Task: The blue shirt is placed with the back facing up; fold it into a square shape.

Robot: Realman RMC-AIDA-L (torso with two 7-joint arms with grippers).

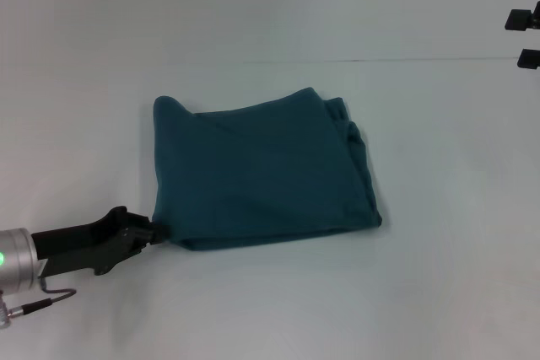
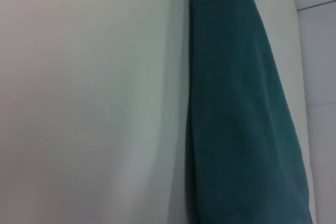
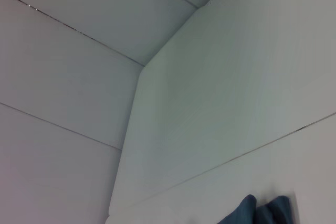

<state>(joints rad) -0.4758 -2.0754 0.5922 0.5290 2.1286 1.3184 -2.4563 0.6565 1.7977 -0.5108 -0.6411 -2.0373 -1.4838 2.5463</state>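
Observation:
The blue shirt lies on the white table, folded into a rough square with its plain side up. Its right side shows bunched layered edges. My left gripper reaches in from the lower left and sits right at the shirt's near left corner, low on the table. The left wrist view shows the shirt lying flat beside bare table. My right gripper hangs at the far right edge of the head view, well away from the shirt, open and holding nothing. A small piece of the shirt shows in the right wrist view.
A thin seam crosses the table behind the shirt. Bare white tabletop surrounds the shirt on all sides.

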